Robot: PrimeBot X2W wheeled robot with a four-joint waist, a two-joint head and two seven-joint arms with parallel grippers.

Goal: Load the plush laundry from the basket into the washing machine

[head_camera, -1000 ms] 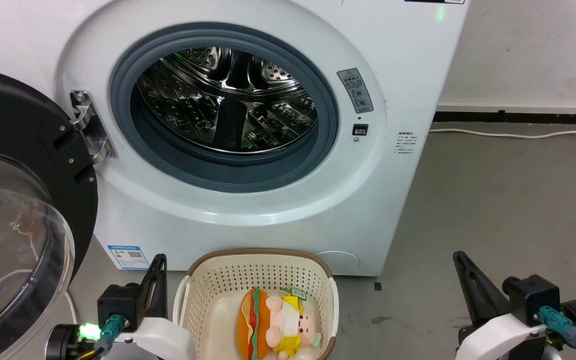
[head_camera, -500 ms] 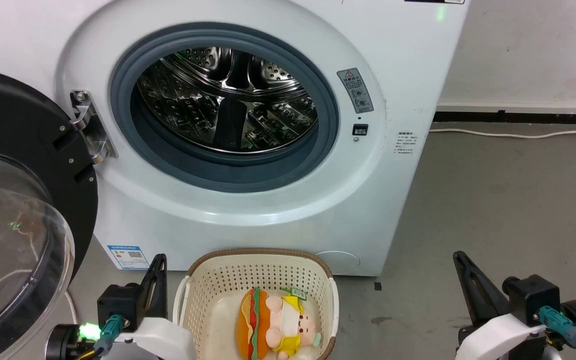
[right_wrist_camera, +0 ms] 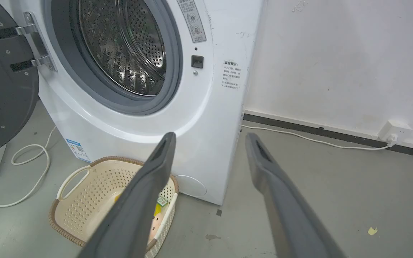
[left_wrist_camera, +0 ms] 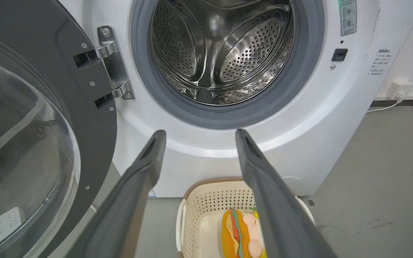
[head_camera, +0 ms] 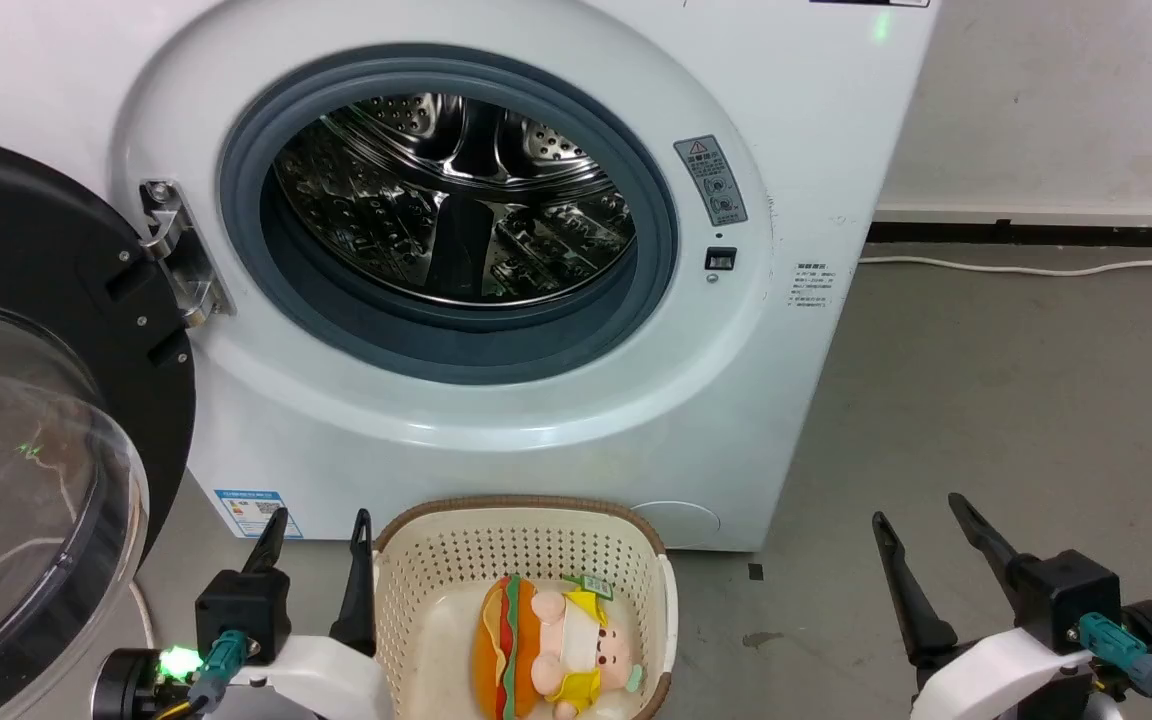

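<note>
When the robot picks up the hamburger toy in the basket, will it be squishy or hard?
Probably squishy: the plush laundry looks stuffed and soft, so a squeeze would likely dent it. Likely light for its size too. Its lumpy two-part shape, lying flat in the basket, probably won't roll.

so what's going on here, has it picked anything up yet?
Laundry-loading run, nothing grabbed yet. The plush toy lies in the basket, which sits on the floor in front of the washing machine. The washer's door is swung open and what shows of the drum looks empty. The left hand is open just beside the basket's left side. The right hand is open off to the right, above the floor. Neither holds anything.
</note>
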